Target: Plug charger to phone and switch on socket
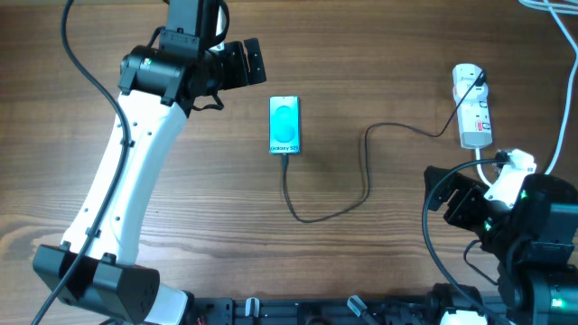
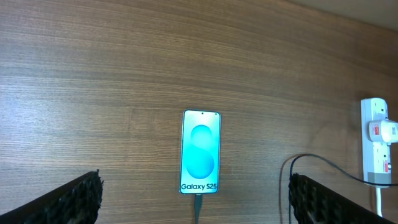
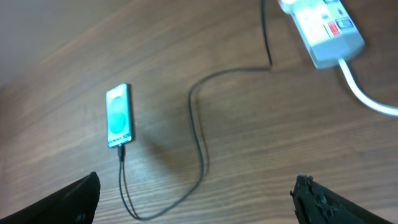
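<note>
The phone lies flat mid-table, teal screen up with "Galaxy S25" text; it also shows in the left wrist view and the right wrist view. The charger, a thin black cable, has its tip in the phone's near edge, loops across the table and runs to the white socket at the far right. My left gripper is open and empty, left of and beyond the phone. My right gripper is open and empty, near the socket's lead end.
A thick white lead runs from the socket's grey end. A white plug sits in the socket. The robots' own black wires hang along both arms.
</note>
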